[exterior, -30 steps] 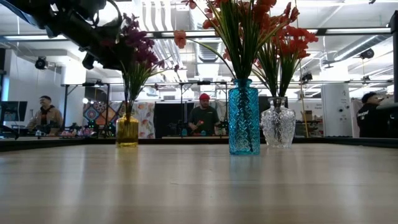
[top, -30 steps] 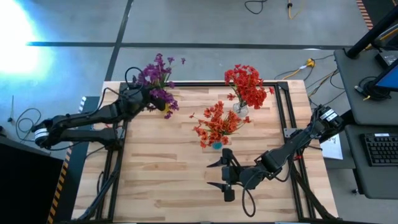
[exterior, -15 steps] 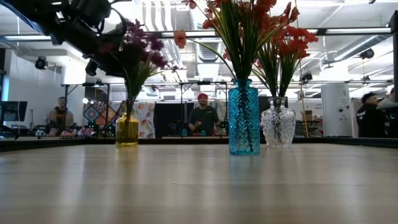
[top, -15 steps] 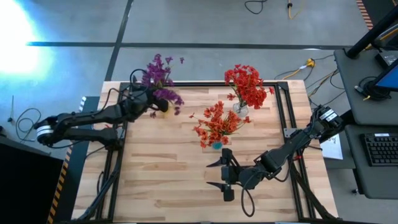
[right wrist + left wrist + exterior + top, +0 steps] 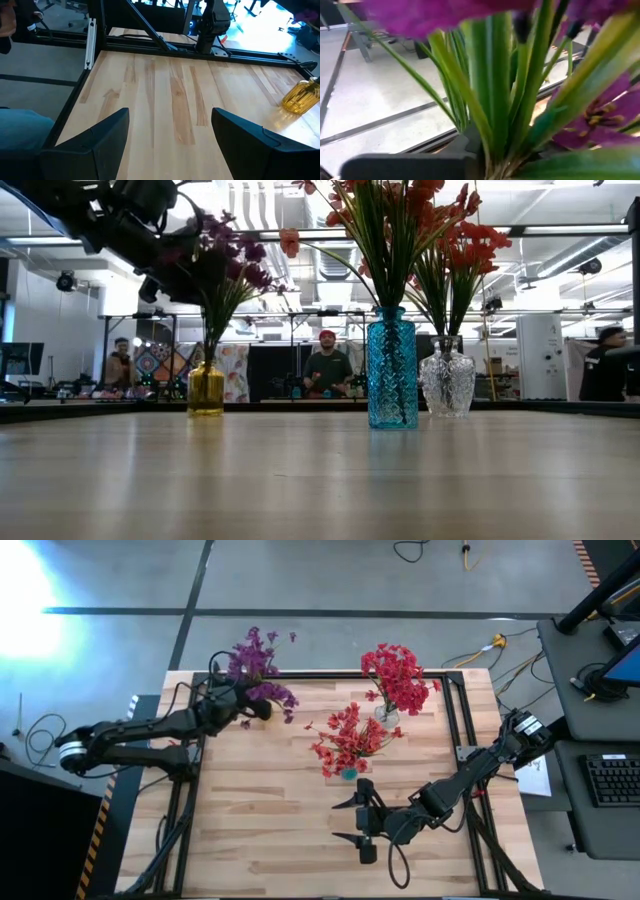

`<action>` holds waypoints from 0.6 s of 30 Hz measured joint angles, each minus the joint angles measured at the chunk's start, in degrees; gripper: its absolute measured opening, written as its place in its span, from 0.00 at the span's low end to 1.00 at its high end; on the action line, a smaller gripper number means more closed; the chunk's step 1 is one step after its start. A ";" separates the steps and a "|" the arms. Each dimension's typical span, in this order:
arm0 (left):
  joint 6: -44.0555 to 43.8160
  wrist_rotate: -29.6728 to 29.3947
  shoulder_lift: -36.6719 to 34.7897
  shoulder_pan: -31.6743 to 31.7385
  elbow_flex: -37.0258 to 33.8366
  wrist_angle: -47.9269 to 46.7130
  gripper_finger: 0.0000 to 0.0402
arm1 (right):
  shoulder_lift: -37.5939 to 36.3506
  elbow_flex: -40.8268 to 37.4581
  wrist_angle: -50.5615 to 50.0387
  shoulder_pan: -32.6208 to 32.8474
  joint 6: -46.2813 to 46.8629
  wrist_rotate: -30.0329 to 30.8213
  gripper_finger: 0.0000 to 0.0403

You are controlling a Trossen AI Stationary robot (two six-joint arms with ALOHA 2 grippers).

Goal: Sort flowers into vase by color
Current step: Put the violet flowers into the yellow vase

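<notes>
My left gripper is at the far left of the table, starting to open around a purple sprig among the purple flowers above the yellow vase. Green stems run down into the vase's mouth. In the left wrist view these stems fill the picture. Red flowers stand in the blue vase at the table's middle and in the clear vase behind it. My right gripper waits open over the near right of the table, touching nothing. My left gripper has the purple sprig by its green stems, below the blossoms, between the two opening fingers. The fingers come from the table's left, slanting down, across the stems. The sprig stands roughly upright above the yellow vase; which stem ends sit inside is hidden.
The blue vase and the clear vase with red flowers stand close together right of the yellow vase. Bare wood lies in front of the right gripper. People show in the room behind the table.
My left gripper has dipped slightly with the purple sprig. The sprig's blossoms have swung toward the table's right, over the yellow vase, and have stayed there for the last half second. The vases have kept their places.
</notes>
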 joint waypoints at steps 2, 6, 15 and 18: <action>0.09 0.26 -0.47 0.00 0.00 0.01 0.16 | 0.00 0.00 0.00 0.00 -0.01 0.00 0.68; 0.45 0.26 -1.12 0.00 0.00 -0.30 0.25 | -0.04 0.00 0.02 0.00 0.02 0.00 0.68; 1.64 0.32 -1.88 -0.07 0.00 -2.61 0.35 | -0.04 0.00 0.03 0.00 0.04 0.00 0.68; 1.12 0.37 -2.87 -0.07 0.02 -4.50 0.36 | -0.04 0.00 0.04 0.00 0.13 0.00 0.68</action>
